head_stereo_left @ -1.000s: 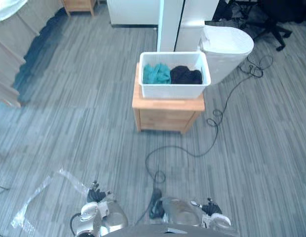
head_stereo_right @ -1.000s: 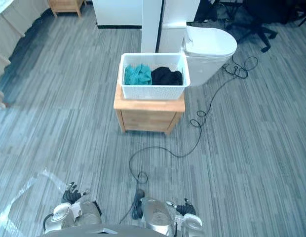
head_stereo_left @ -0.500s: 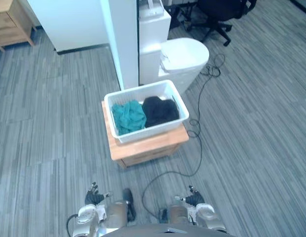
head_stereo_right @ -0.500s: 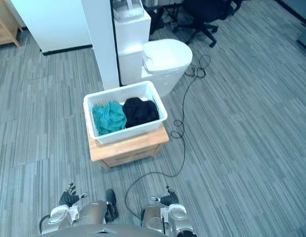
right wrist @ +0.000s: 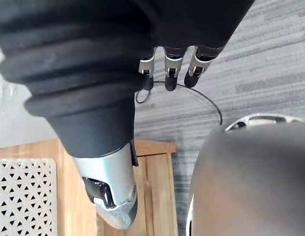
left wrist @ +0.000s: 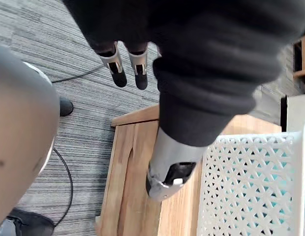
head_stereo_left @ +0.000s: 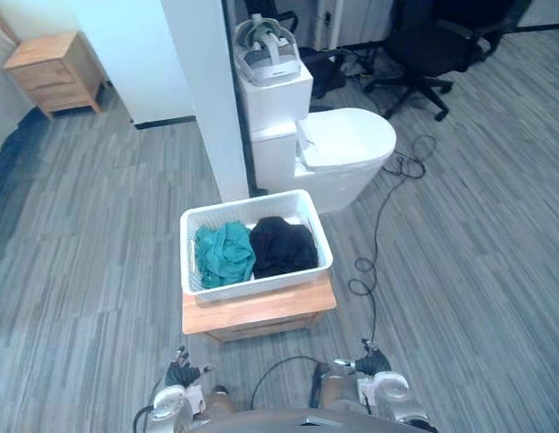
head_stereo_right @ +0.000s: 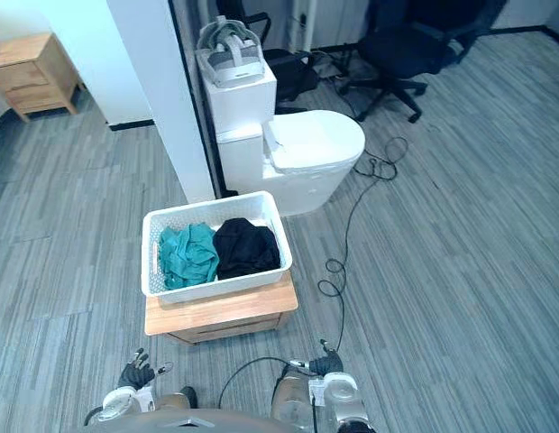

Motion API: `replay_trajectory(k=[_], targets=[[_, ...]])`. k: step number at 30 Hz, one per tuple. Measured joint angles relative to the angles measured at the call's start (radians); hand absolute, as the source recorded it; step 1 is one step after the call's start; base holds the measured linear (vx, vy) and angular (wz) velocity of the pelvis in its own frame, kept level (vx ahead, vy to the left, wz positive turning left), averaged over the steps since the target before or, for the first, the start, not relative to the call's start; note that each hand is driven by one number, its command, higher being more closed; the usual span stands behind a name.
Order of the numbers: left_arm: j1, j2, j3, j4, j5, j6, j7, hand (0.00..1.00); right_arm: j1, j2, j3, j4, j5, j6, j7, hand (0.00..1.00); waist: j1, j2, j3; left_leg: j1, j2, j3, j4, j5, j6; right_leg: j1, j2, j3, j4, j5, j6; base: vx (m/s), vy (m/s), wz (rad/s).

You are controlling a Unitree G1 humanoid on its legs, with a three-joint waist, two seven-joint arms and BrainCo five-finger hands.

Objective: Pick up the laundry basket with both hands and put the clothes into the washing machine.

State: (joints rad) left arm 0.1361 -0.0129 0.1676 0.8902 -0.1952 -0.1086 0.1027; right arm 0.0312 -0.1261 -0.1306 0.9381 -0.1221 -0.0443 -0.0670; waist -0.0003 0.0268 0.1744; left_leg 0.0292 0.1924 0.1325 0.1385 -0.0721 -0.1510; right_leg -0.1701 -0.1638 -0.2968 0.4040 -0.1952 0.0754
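You see the laundry basket [head_stereo_left: 255,285] covering most of the worktop [head_stereo_left: 261,311]; only a strip along its front edge is bare. The basket's walls hide the lower folds of the teal cloth [head_stereo_left: 224,254] and the black cloth [head_stereo_left: 281,248], so you cannot tell how many pieces lie there. On the left robot hand [left wrist: 172,164] and the right robot hand [right wrist: 110,189], the dark cover hides the palm. The office chair [head_stereo_left: 433,50] is cut off at the top edge.
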Motion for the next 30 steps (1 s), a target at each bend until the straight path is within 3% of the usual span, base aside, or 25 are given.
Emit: replay_trajectory(k=[3, 8, 14, 16, 18, 22, 24, 30], targets=[[0.0, 0.005, 0.033, 0.001, -0.019, 0.001, 0.008, 0.0, 0.012, -0.008, -0.024, 0.021, -0.001, 0.002, -0.002, 0.0, 0.001, -0.017, 0.011, -0.034, -0.002, 0.008, 0.048, 0.011, 0.004, 0.022, -0.026, -0.053, 0.028, -0.036, -0.002, 0.01, -0.086, 0.6], [0.032, -0.008, 0.104, -0.115, -0.067, 0.005, 0.048, 0.0, 0.05, 0.002, -0.08, 0.021, 0.002, 0.001, -0.007, 0.0, 0.0, -0.016, 0.019, -0.043, -0.002, 0.122, 0.014, 0.035, 0.012, 0.028, -0.041, -0.093, 0.021, -0.037, -0.005, -0.01, -0.008, 0.27], [0.132, -0.05, 0.185, -0.727, -0.118, 0.01, 0.111, 0.0, 0.063, 0.006, -0.089, -0.02, 0.006, 0.007, -0.008, 0.0, 0.003, 0.002, 0.042, -0.044, -0.016, 0.146, -0.022, 0.043, 0.017, 0.022, -0.041, -0.083, -0.028, -0.005, 0.002, -0.01, 0.056, -0.06], [0.12, -0.038, 0.192, -0.925, -0.118, -0.027, 0.111, 0.0, 0.076, -0.001, -0.087, -0.039, 0.006, 0.005, -0.007, 0.0, 0.003, 0.017, 0.044, -0.038, -0.025, 0.168, -0.033, 0.043, 0.018, 0.022, -0.038, -0.068, -0.051, 0.017, 0.007, 0.01, 0.071, -0.17], [0.077, -0.023, 0.19, -1.0, -0.118, -0.045, 0.111, 0.0, 0.081, -0.005, -0.08, -0.058, 0.006, 0.005, -0.006, 0.0, -0.001, 0.03, 0.044, -0.029, -0.033, 0.179, -0.044, 0.042, 0.02, 0.023, -0.039, -0.056, -0.065, 0.036, 0.011, 0.03, 0.069, -0.17], [-0.096, 0.071, 0.184, -0.955, -0.115, -0.052, 0.116, 0.0, 0.076, -0.015, -0.058, -0.085, 0.003, 0.013, 0.002, 0.0, -0.009, 0.039, 0.051, -0.036, -0.039, 0.221, -0.047, 0.038, 0.026, -0.013, -0.035, -0.016, -0.065, 0.059, 0.006, 0.01, 0.049, -0.29], [-0.211, 0.136, 0.184, -0.854, -0.1, -0.04, 0.125, 0.0, 0.068, -0.022, -0.032, -0.112, 0.001, 0.026, 0.005, 0.0, -0.025, 0.038, 0.057, -0.05, -0.041, 0.241, -0.046, 0.04, 0.029, -0.047, -0.032, 0.008, -0.06, 0.07, -0.003, -0.02, 0.018, -0.33], [-0.552, 0.325, 0.189, -0.476, 0.015, 0.098, 0.156, 0.0, 0.031, -0.02, 0.01, -0.215, 0.004, 0.034, 0.02, 0.0, -0.057, 0.016, 0.154, -0.145, -0.027, 0.282, 0.014, 0.039, 0.033, -0.172, -0.023, 0.064, -0.02, 0.095, -0.018, -0.09, -0.014, -0.23]])
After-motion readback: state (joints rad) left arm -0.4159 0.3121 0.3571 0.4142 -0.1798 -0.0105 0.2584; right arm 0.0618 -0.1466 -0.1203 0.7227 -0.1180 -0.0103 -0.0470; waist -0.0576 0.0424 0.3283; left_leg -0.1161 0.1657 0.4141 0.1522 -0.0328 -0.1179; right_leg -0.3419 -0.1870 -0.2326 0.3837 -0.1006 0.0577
